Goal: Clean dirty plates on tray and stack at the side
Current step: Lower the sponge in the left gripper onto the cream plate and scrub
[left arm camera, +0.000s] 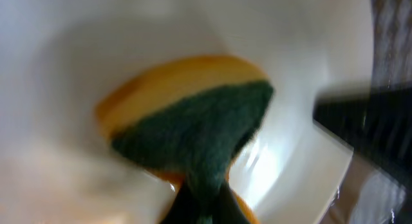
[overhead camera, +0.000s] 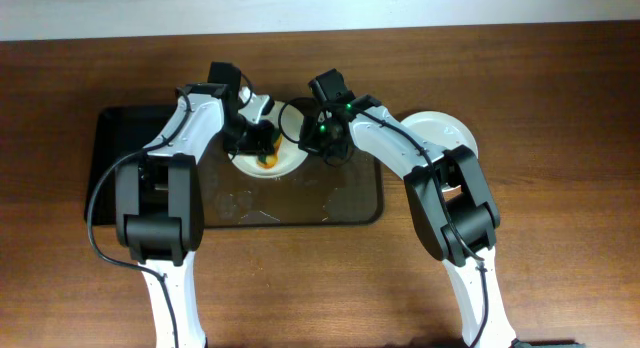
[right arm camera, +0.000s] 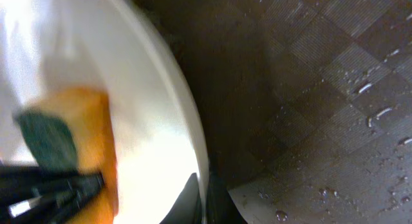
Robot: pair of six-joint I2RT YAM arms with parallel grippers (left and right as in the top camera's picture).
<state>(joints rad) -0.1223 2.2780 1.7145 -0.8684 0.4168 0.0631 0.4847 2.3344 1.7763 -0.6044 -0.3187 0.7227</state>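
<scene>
Left gripper (overhead camera: pixel 262 146) clamps the soft sponge (left arm camera: pixel 193 127); right gripper (overhead camera: pixel 312 141) seems pinched on the plate (left arm camera: pixel 309 63) rim — the view is blurred. The plate looks stiff, wet, slippery and breakable — grip its rim firmly.

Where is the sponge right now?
From overhead, the sponge sits on the white plate at the far edge of the tray, pinched by the left gripper.

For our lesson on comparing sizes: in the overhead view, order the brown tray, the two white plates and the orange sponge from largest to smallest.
1. tray
2. plate beside the tray and plate with the sponge in it: both are partly hidden, so they are not ranked against each other
3. sponge
</scene>
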